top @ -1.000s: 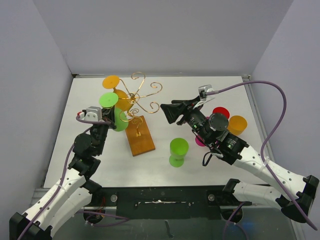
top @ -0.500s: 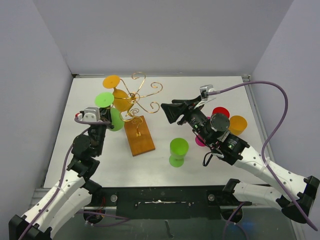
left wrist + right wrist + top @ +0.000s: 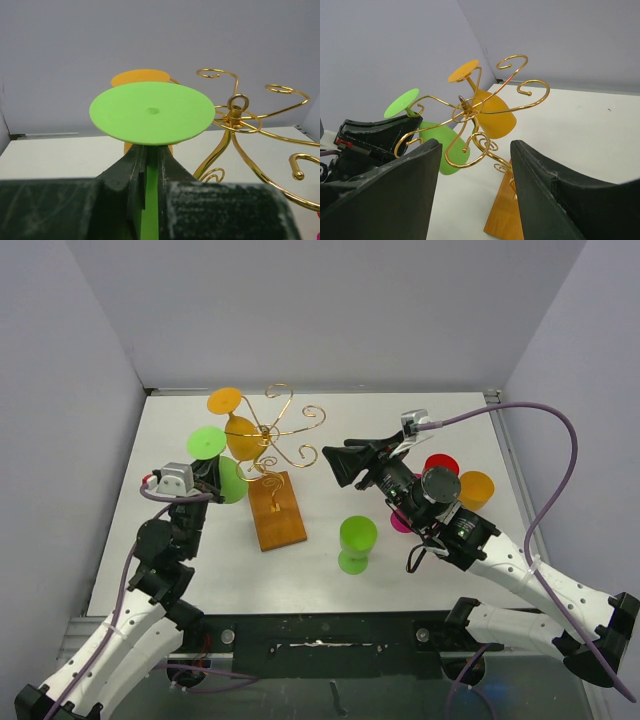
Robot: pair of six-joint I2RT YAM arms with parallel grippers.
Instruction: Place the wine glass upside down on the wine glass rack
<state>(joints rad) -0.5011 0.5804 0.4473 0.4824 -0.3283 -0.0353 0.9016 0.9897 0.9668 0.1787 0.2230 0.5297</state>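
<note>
Green plastic wine glass (image 3: 151,111) is clamped by its stem in the left claw (image 3: 148,165), foot disc above the claw and bowl below, long axis near upright. Inverted this way it can hang from the gold wire wine glass rack (image 3: 237,107) just right of the claw. The right claw (image 3: 338,466) gapes, holding nothing.

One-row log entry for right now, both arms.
left gripper: shut on green wine glass stem, inverted at wine glass rack | right gripper: open, empty | orange wine glass: hung inverted

Green glass (image 3: 357,540), red glass (image 3: 441,463), orange glass (image 3: 477,487) on table (image 3: 455,420)
</note>
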